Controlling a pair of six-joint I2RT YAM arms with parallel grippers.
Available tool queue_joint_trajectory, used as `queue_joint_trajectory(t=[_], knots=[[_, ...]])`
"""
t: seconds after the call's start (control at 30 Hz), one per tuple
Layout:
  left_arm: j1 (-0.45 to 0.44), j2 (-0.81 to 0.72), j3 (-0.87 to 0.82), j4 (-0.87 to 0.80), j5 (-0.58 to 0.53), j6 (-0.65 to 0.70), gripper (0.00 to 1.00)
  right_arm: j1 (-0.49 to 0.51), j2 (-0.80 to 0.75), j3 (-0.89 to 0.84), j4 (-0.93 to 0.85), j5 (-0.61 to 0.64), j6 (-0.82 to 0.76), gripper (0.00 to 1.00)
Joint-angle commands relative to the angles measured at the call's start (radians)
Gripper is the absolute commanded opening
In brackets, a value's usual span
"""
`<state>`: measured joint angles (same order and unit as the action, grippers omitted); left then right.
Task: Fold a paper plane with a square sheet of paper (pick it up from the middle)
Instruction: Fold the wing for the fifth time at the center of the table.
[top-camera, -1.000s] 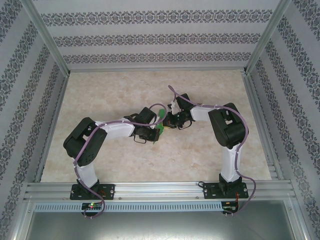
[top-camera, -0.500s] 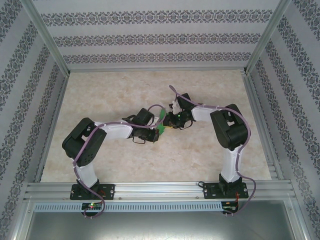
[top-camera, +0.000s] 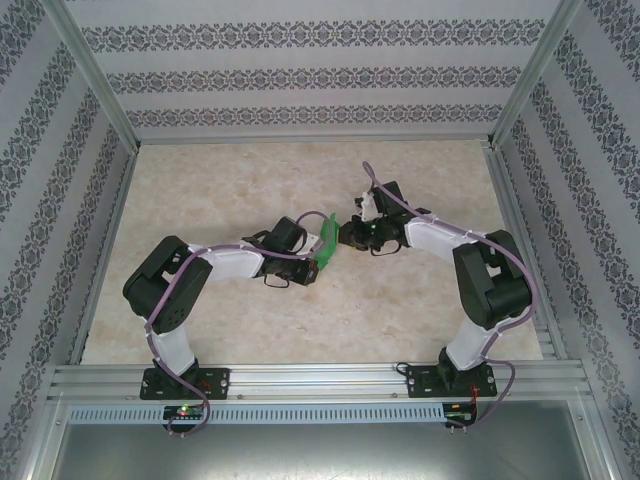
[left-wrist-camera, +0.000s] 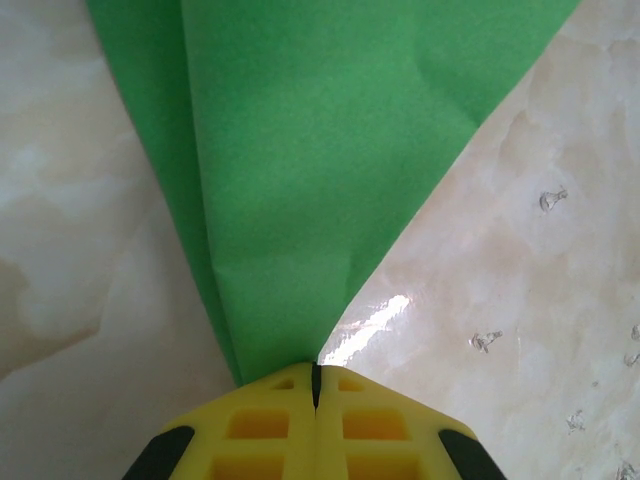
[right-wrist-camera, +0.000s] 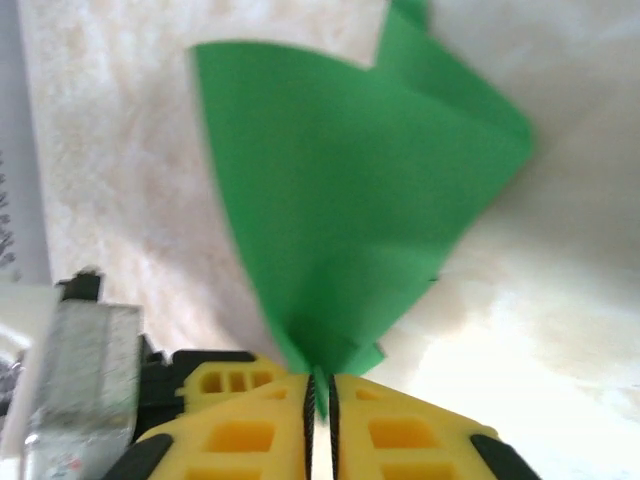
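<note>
The green paper sheet (top-camera: 325, 243) is partly folded and sits mid-table between my two grippers. I judge it to be raised off the surface. In the top view its long axis runs on a slant, from a near end on the left up toward the far wall.

My left gripper (left-wrist-camera: 315, 370) has its fingers pressed together on the pointed near end, and the layers fan out straight ahead of it. My right gripper (right-wrist-camera: 320, 388) comes at the sheet from the right, across its long axis. It pinches a gathered corner, with only a thin slit between the fingers. Both arms are in contact with the sheet, so neither is nearer.

Any coming move must respect this two-point hold, since pulling apart along the slant would strain the paper. The marble table top (top-camera: 250, 180) lies open on every side, and the near rail (top-camera: 320, 378) is well apart.
</note>
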<state>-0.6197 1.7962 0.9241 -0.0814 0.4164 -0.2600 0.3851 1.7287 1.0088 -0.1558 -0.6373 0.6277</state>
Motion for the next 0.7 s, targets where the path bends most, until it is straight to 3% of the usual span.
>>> queue_joint_trajectory(t=[0.0, 0.4, 0.67], knots=[[0.011, 0.050, -0.048, -0.128, -0.028, 0.036, 0.02, 0.046, -0.006, -0.033, 0.130, -0.083, 0.119, 0.09], [0.014, 0.038, -0.065, -0.106, -0.004, 0.022, 0.02, 0.071, 0.180, -0.001, 0.303, -0.112, 0.214, 0.03], [0.014, 0.022, -0.067, -0.117, 0.010, 0.025, 0.02, 0.044, 0.273, 0.031, 0.237, -0.032, 0.150, 0.02]])
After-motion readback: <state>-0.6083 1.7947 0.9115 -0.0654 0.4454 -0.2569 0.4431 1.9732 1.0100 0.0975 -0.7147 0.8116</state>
